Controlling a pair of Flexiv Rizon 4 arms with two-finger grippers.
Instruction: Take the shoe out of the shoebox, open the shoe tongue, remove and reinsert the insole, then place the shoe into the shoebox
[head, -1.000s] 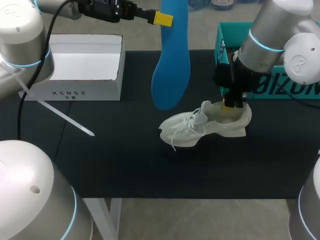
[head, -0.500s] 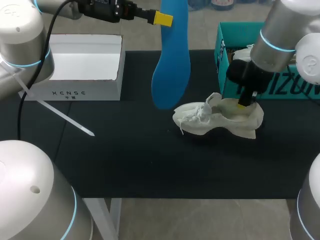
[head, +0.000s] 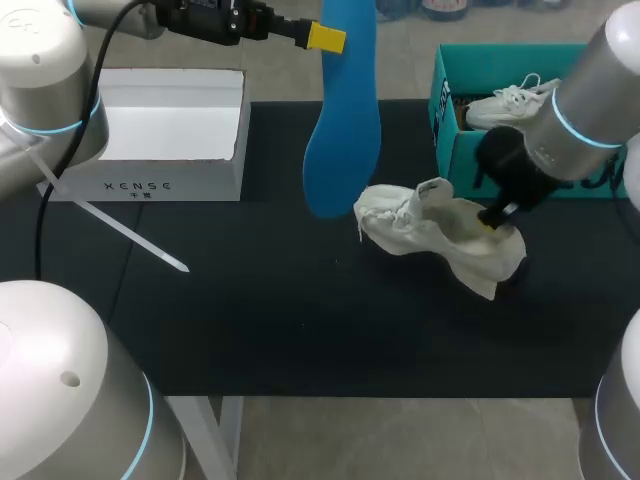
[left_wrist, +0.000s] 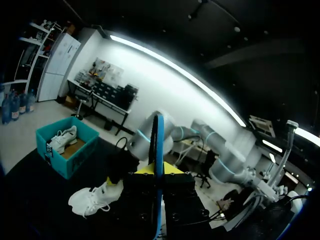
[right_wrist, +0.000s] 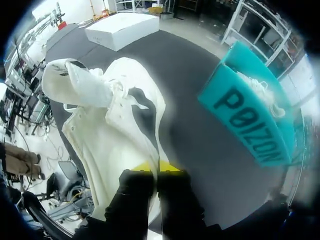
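Observation:
My left gripper (head: 327, 38) is shut on the top end of a blue insole (head: 345, 125), which hangs high over the table's far middle. In the left wrist view the insole (left_wrist: 158, 150) shows edge-on between that gripper's (left_wrist: 156, 170) yellow tips. A white shoe (head: 435, 235) is tilted, toe toward the left, beside the teal shoebox (head: 455, 135). My right gripper (head: 492, 222) is shut on the shoe's heel collar. In the right wrist view the shoe (right_wrist: 115, 120) runs ahead of that gripper (right_wrist: 154, 167), tongue pulled up. A second white shoe (head: 510, 100) lies in the shoebox.
A white box (head: 170, 140) stands at the far left of the black table (head: 280, 330). A thin white strip (head: 130, 235) lies slantwise in front of it. The teal shoebox (right_wrist: 250, 115) is close beside the right gripper.
My right gripper has carried the white shoe to the right and tilted it, heel down. The left arm and the blue insole have kept still.

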